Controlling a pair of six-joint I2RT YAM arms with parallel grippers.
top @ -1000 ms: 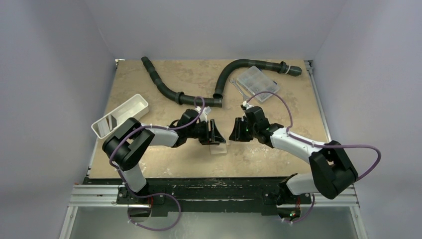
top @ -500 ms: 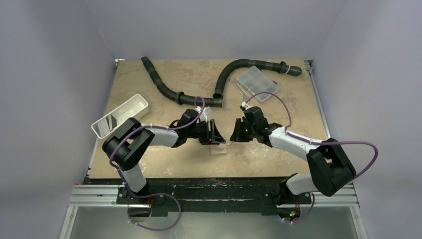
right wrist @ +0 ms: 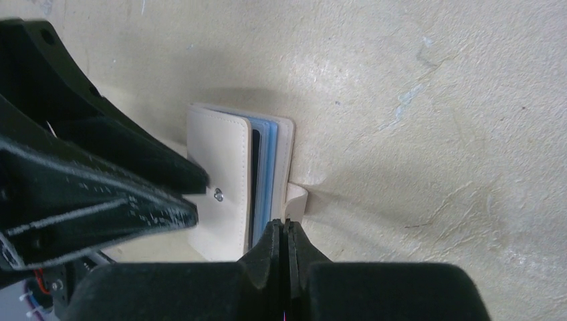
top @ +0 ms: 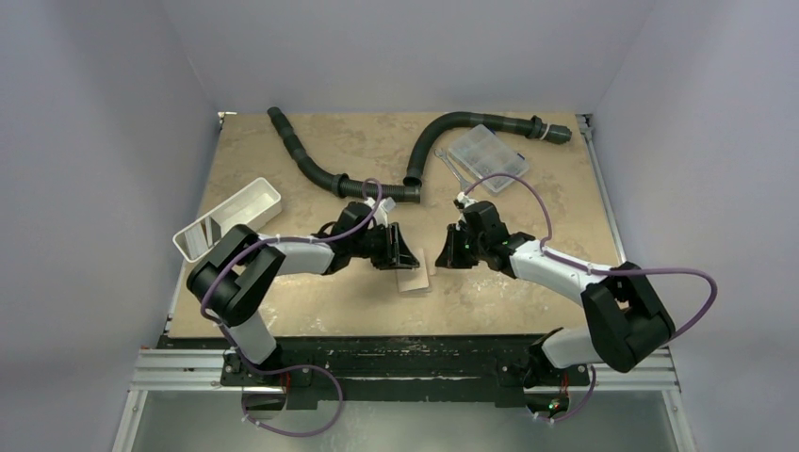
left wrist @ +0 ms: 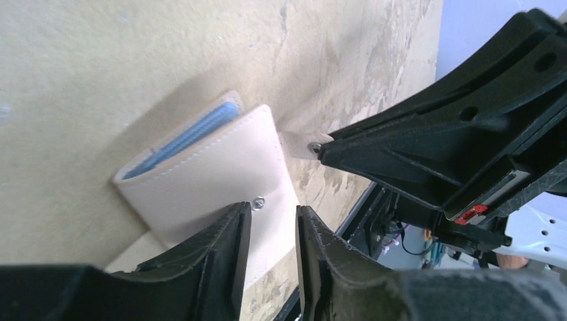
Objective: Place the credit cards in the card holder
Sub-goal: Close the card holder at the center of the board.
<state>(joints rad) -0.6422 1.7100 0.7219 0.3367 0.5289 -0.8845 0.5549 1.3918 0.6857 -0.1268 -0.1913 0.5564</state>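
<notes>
A: Where is the card holder [right wrist: 224, 180]?
B: On the table [top: 311, 151] between the 2 claws, nearly folded, with blue leaves showing at its edge.
A: And the claws?
B: The right gripper [right wrist: 284, 227] is squeezed fully together at the snap tab [left wrist: 297, 142]; I cannot tell if it pinches the tab. The left gripper [left wrist: 273, 210] stands narrowly parted over the cover, clamping nothing I can see.
A: Best approach?
B: I'd pin the cover and draw the tab sideways, gently.

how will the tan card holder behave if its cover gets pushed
Probably floppy: the card holder has its cover gaping off the blue inside, so it would likely hinge. Lying low on the table, it seems likelier to slide than tip.
</notes>
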